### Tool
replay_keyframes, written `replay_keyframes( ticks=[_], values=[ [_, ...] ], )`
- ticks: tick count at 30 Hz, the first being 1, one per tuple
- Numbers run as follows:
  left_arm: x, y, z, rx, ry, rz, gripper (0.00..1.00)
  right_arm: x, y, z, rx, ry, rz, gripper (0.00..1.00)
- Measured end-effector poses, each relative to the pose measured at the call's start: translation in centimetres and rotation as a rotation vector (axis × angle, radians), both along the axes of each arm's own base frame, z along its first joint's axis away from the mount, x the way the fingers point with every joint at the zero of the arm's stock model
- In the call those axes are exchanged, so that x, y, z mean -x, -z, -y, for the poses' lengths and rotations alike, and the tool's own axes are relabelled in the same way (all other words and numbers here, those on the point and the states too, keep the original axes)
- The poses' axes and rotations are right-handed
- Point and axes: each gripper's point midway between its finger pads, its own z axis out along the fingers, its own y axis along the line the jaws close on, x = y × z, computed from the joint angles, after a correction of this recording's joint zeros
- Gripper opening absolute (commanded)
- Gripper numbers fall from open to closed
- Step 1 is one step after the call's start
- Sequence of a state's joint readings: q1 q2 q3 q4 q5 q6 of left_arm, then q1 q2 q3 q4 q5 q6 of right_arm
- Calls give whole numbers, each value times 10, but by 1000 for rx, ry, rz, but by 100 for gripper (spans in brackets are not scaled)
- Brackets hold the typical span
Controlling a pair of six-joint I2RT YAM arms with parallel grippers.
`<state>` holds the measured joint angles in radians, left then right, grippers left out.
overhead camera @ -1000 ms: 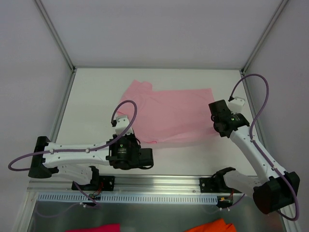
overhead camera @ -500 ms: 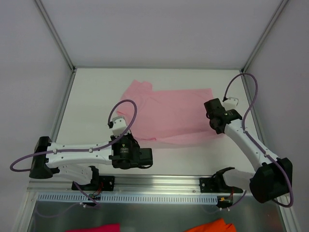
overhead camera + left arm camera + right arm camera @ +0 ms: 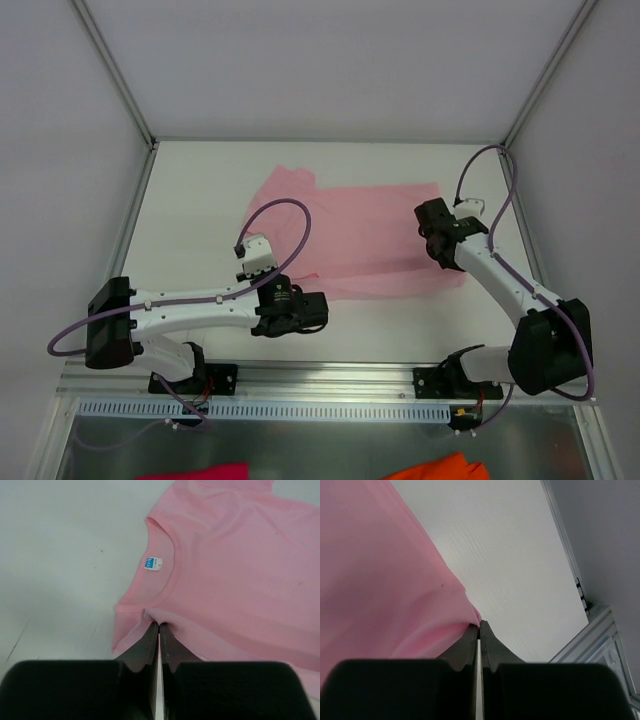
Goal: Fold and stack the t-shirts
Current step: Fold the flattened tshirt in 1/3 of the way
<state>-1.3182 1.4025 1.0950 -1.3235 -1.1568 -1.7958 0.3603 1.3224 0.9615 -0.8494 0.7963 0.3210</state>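
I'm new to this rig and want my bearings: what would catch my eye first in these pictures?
A pink t-shirt lies spread on the white table, from the middle toward the right. The left gripper is shut on its cloth beside the collar, close to the neck label. The right gripper is shut on the shirt's edge at the right side.
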Motion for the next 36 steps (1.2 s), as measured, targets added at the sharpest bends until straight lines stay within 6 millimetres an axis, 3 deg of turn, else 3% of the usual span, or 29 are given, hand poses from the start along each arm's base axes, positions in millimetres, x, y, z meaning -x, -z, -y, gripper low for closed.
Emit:
replay_keyframes(
  ticks=[8,14,18,27,36],
  values=[
    [-5,2,-13,-83,-5,-29,0,-28,-7,-6,30,7,4,1],
    [-5,3,-17,-116,0,-42,0,-51,4,-13,57,4,-41,1],
    [-5,4,-16,-129,10,-47,0,-54,15,-14,70,0,-74,1],
    [-12,18,7,-135,82,-70,0,-61,16,-16,77,-3,-78,1],
    [-36,50,35,-137,119,-127,0,-66,15,-13,82,2,-82,1]
  ],
)
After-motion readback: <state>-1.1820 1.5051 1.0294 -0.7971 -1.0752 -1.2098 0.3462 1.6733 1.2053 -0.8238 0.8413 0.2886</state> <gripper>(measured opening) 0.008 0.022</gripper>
